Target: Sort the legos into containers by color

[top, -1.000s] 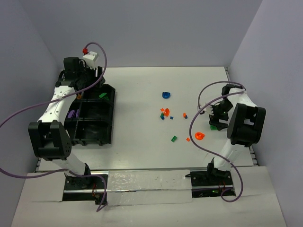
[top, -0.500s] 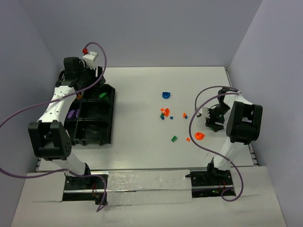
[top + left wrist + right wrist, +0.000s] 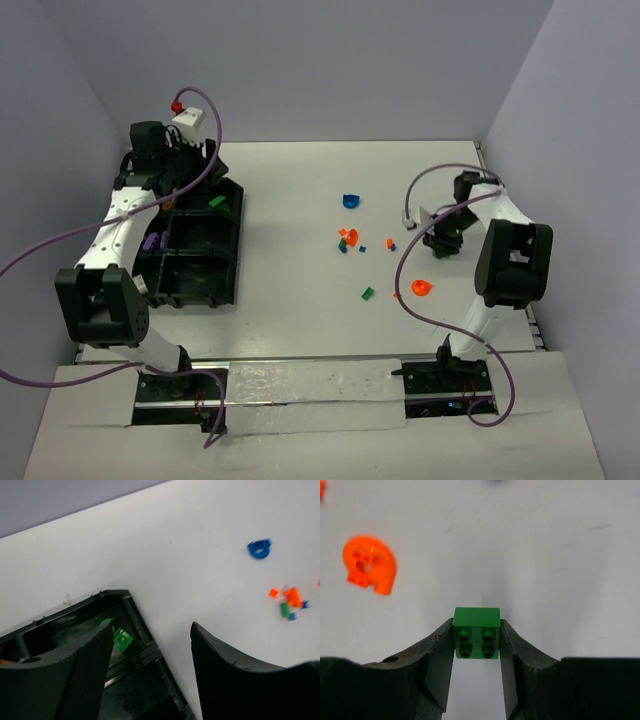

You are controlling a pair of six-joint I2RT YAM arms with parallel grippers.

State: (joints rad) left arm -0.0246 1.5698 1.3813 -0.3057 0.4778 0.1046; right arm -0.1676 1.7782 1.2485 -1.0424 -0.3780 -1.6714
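Right gripper [image 3: 476,632]: jaws clamped on green 2x2 brick [image 3: 476,616], glossy plastic, studs visible, bottom centre of frame. Orange rounded piece [image 3: 369,563] seen upper left on matte white table [image 3: 560,540], apart from claw.
Left gripper [image 3: 151,630]: jaws set wide, nothing gripped, fingers [image 3: 85,665] black and textured. Black compartment tray [image 3: 131,598] lower left, second green piece [image 3: 121,639] inside. Blue rounded piece [image 3: 259,548] upper right.
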